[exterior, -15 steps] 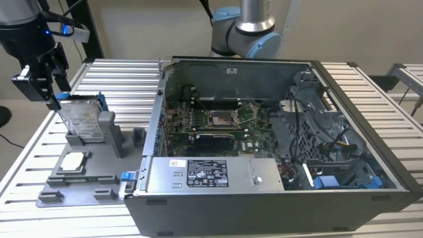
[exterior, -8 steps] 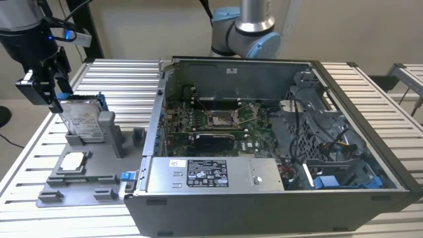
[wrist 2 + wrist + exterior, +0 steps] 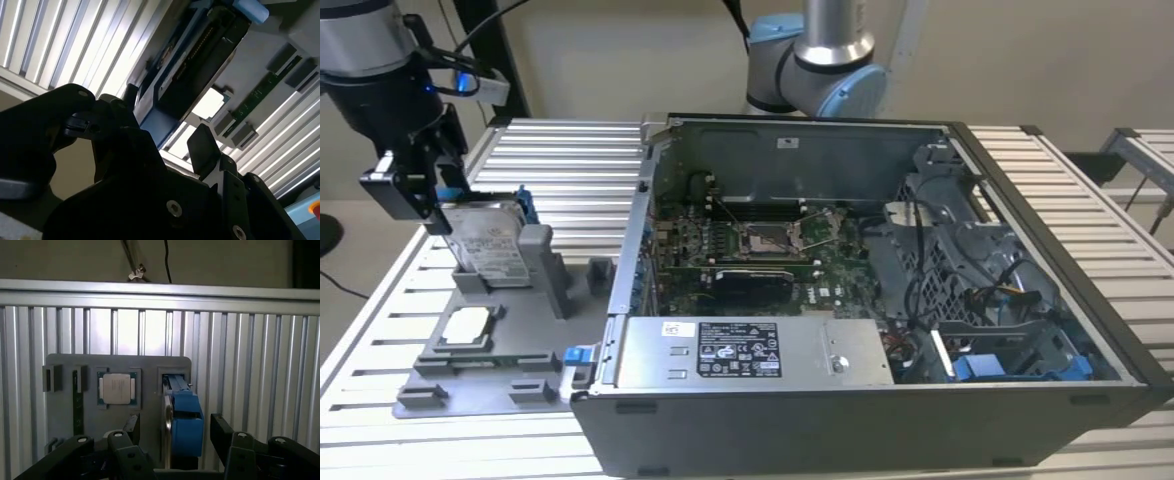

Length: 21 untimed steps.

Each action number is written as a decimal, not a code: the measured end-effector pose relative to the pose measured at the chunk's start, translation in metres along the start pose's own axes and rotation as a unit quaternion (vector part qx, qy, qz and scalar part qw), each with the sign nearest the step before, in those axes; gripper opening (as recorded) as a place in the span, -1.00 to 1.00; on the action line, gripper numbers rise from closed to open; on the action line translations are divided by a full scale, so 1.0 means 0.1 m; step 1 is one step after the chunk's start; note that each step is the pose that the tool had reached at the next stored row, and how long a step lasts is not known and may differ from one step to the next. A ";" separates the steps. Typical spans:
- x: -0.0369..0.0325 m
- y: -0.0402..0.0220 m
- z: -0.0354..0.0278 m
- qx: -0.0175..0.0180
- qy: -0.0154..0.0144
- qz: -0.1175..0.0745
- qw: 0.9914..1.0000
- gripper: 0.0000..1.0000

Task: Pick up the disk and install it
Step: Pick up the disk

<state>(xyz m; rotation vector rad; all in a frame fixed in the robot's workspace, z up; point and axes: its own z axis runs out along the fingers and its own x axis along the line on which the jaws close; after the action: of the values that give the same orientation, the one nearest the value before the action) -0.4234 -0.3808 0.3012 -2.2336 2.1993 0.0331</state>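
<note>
Disk (image 3: pixel 490 245) upright on edge in slot of grey fixture (image 3: pixel 494 375), to exterior view's left of open computer case (image 3: pixel 854 420). Gripper (image 3: pixel 427 195) at disk's top end, fingers spread wide, straddling blue bracket, not clamped. Square chip (image 3: pixel 467 327) seated in fixture nearby.

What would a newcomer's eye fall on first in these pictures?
The big open computer case on the slatted table, its green board bare. On the exterior view's left, the blue-framed disk stands upright in a grey holder, the open gripper straddling it.
</note>
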 end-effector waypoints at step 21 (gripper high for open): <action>-0.014 0.064 0.222 0.032 0.001 -0.007 0.999 1.00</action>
<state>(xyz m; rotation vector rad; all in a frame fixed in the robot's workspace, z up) -0.4301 -0.3791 0.2791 -2.2174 2.1524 -0.0372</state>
